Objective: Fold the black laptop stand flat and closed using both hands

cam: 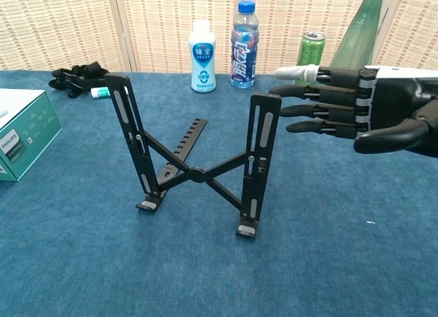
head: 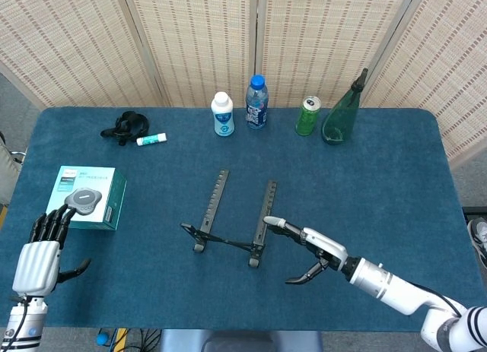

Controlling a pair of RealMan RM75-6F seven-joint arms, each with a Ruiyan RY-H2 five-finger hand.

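Note:
The black laptop stand (head: 232,223) (cam: 195,159) stands unfolded in the middle of the blue table, its two slotted uprights raised and joined by crossed struts. My right hand (head: 312,249) (cam: 356,108) hovers open just right of the stand's right upright, fingers stretched toward it with a small gap between. Nothing is in its grasp. My left hand (head: 38,249) shows only in the head view, at the table's front left corner, open and far from the stand.
A teal box (head: 87,196) (cam: 17,133) lies at the left. Along the back stand a white bottle (head: 222,114), a blue-capped bottle (head: 256,103), a green can (head: 308,115) and a green glass bottle (head: 342,112). A black strap (head: 124,126) and a small tube (head: 151,139) lie back left.

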